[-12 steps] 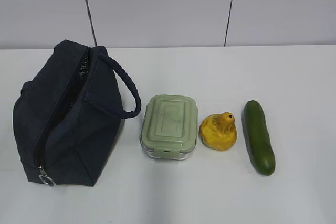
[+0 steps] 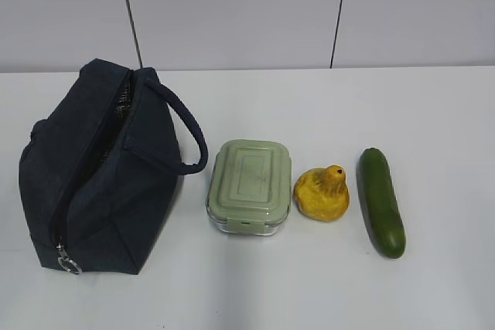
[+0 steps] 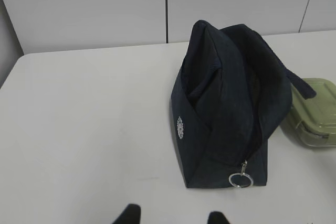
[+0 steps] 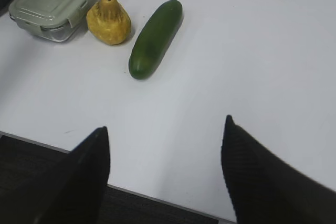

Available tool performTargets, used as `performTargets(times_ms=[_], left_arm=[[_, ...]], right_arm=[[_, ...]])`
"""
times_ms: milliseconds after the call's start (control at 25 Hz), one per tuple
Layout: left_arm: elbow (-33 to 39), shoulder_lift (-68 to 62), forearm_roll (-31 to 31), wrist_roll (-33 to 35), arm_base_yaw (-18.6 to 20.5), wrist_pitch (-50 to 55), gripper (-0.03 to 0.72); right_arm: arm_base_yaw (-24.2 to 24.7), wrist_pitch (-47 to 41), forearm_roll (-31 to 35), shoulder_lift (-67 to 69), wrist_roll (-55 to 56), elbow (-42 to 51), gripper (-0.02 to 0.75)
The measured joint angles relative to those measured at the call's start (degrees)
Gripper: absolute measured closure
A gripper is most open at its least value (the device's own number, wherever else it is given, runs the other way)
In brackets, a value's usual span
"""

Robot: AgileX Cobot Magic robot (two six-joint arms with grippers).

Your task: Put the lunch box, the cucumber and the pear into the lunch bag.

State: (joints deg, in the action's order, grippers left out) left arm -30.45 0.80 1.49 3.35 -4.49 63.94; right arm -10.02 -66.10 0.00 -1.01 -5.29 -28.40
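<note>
Fingers [image 4: 247, 177] apart above table edge [image 4: 157, 195]

Navy lunch bag [image 2: 100, 183] upright, seemingly unzipped; lunch box [image 2: 249, 186], pear [image 2: 322, 193], cucumber [image 2: 381, 201] alongside.

Counting four items sitting on the white table [image 2: 433, 113]: one lunch bag [image 2: 97, 171], one lunch box [image 2: 250, 185], one pear [image 2: 322, 193], one cucumber [image 2: 380, 201]. One silver zip ring [image 2: 69, 265] hanging on the bag. Nothing doubling up.

Lab-like test setup: bare white table [image 2: 255, 284], plain grey panelled wall [image 2: 232, 13].
</note>
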Motion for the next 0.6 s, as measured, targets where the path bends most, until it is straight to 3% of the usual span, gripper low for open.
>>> performTargets(times_ms=[600], left_arm=[[0.00, 0.00, 0.00, 0.00, 0.00, 0.00, 0.446]], right_arm=[[0.00, 0.00, 0.00, 0.00, 0.00, 0.00, 0.220]])
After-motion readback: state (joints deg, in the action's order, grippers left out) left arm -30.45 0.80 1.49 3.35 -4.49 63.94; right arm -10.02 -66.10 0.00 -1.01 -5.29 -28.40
